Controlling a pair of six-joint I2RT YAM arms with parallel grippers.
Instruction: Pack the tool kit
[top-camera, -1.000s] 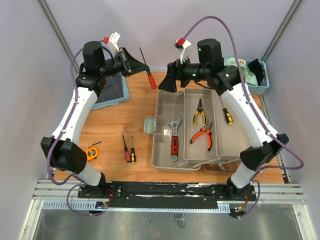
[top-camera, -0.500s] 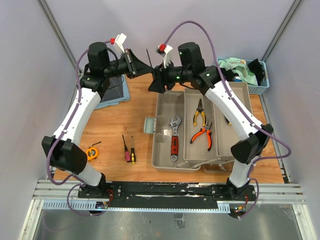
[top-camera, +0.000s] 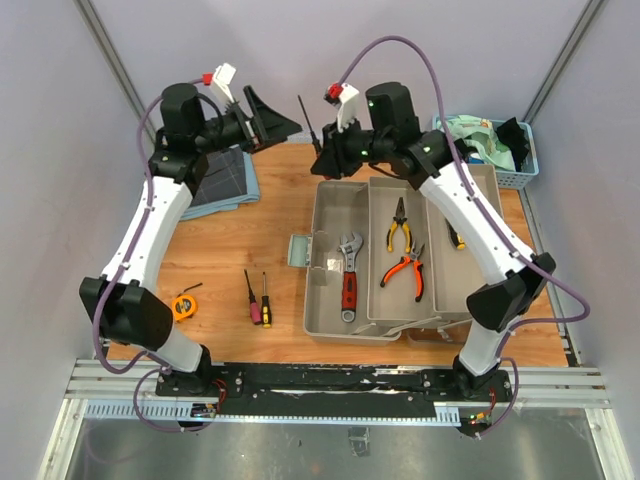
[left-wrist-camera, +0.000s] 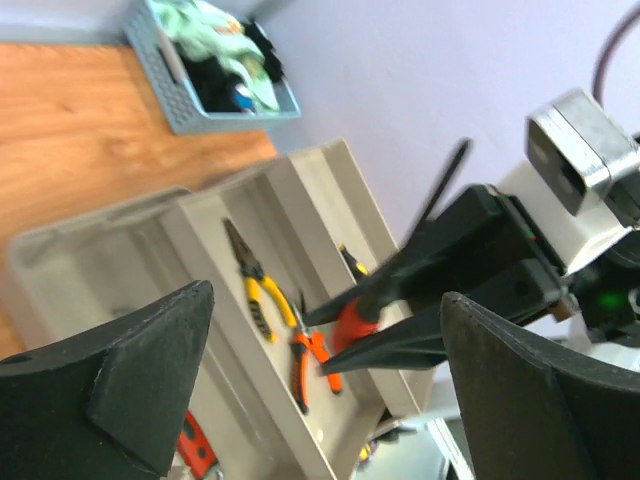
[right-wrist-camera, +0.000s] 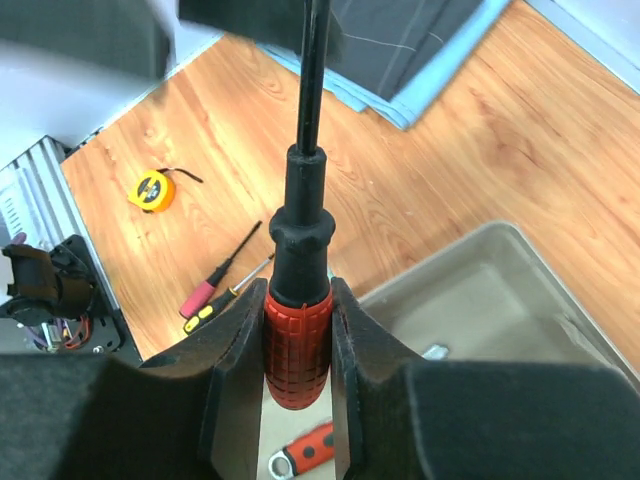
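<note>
Right wrist: right claw (right-wrist-camera: 298, 342) pinches screwdriver (right-wrist-camera: 301, 240); tip cut off.

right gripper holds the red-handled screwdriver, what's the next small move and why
Probably swing the right gripper, shut on the red-handled black-shaft screwdriver, over the open grey-beige plastic toolbox and lower it: the left gripper is open and apart from it.

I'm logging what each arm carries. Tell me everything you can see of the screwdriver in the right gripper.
The screwdriver has a red grid-textured handle, black collar and long dark metal-looking shaft. The right gripper is shut on the handle, shaft pointing out past the fingers. It is in the air above the wooden table; nothing else touches it.
</note>
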